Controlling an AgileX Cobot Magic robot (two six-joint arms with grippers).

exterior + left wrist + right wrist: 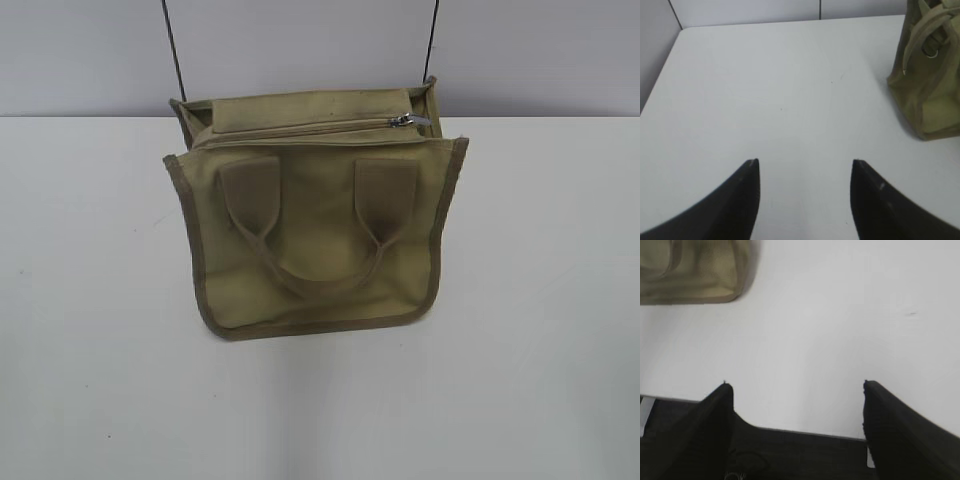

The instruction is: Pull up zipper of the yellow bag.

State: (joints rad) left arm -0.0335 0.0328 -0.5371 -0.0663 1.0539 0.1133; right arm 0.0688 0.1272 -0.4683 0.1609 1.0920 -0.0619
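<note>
The yellow bag (320, 225) stands on the white table (90, 300), its front panel with two strap patches and a looped handle facing me. The zipper (300, 130) runs across its top, with the silver pull tab (408, 120) at the right end. The bag's side shows at the right edge of the left wrist view (932, 75) and its corner at the top left of the right wrist view (695, 275). My left gripper (805, 162) is open over bare table, left of the bag. My right gripper (795, 385) is open near the table's edge. Neither gripper shows in the exterior view.
A grey wall (320, 50) rises behind the table, with two thin dark lines on it behind the bag. The table edge and dark floor (800, 455) lie below my right gripper. A wall corner (670, 12) stands at the table's far left.
</note>
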